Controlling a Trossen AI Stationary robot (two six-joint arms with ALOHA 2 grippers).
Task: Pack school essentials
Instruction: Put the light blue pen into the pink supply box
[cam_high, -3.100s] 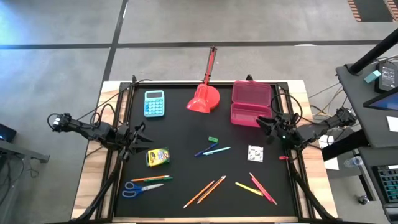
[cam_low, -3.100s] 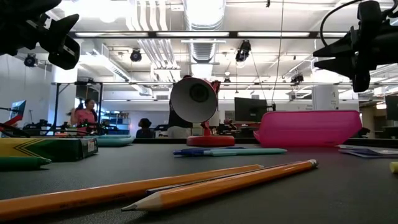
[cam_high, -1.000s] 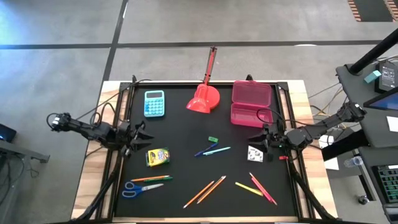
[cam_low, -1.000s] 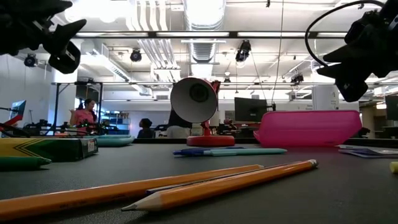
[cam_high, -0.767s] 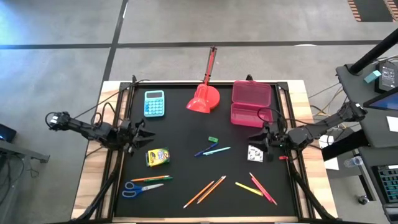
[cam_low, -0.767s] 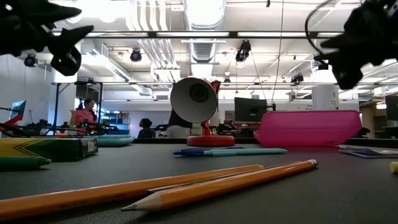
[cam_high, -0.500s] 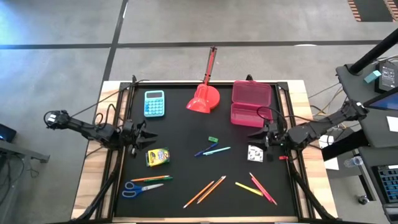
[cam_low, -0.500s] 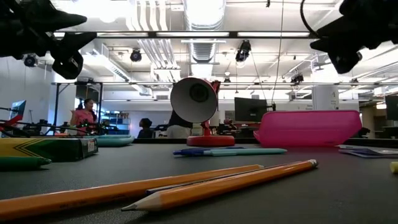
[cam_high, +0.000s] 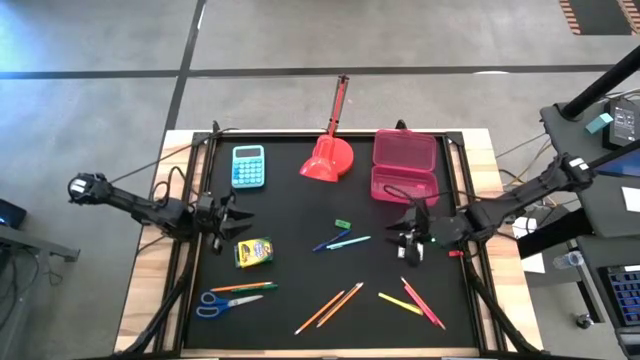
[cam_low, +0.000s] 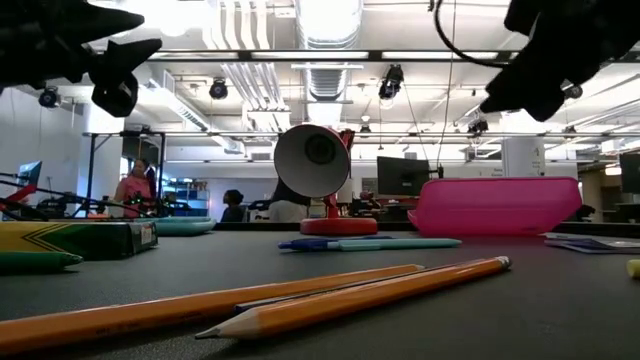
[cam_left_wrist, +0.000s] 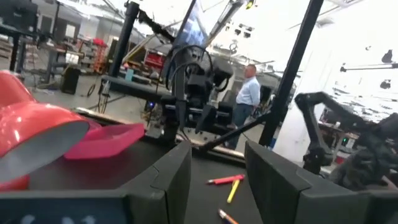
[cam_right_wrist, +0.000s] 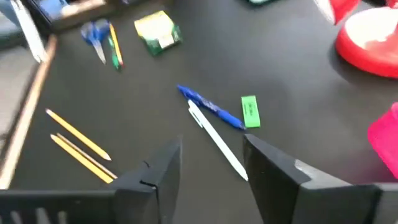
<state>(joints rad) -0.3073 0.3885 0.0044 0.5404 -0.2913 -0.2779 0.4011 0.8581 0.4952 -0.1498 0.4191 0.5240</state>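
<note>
1. Handling first the small yellow-green cardboard crayon box (cam_high: 254, 251), lying just beside the left gripper (cam_high: 236, 213): it looks light and crushable; take it across its narrow sides.
2. Blue-handled steel scissors (cam_high: 215, 304), near the front left corner, look stiff; pinch the shut blades.
3. Thin blue and pale plastic pens (cam_right_wrist: 213, 121), mid-mat, will likely roll; grasp mid-shaft.

Both grippers, the right gripper (cam_high: 410, 243) too, hover empty with fingers parted.

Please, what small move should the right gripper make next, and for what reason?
Probably move the right gripper left, towards the pens in mid-mat. Its jaws are open and empty, and in the high view it hangs over the spot of the white speckled square, above the mat. The pink case lies open close behind, ready to receive the pens.
</note>
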